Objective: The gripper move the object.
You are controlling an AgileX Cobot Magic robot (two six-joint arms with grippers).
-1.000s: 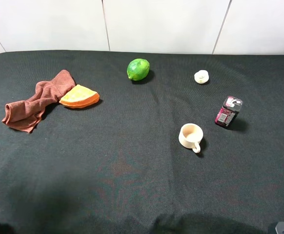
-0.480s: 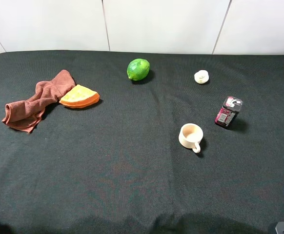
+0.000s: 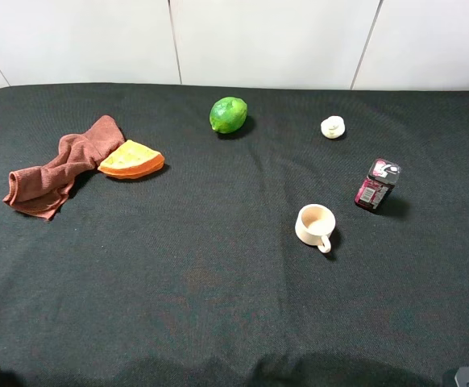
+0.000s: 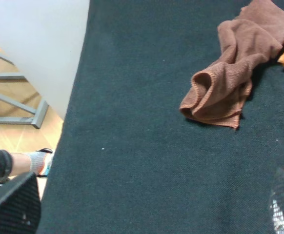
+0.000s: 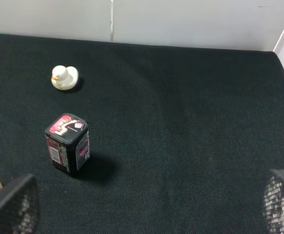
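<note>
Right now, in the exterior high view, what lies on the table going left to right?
Brown cloth → orange wedge → lime → cream cup → small white duck → dark tin.

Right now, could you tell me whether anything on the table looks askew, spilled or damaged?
Only the brown cloth looks untidy, lying crumpled beside the orange wedge. The mug and dark tin stand upright, and nothing is spilled.

Lab-like test bench: black-clothed table [image 3: 218, 306], white panels [image 3: 267, 40]
</note>
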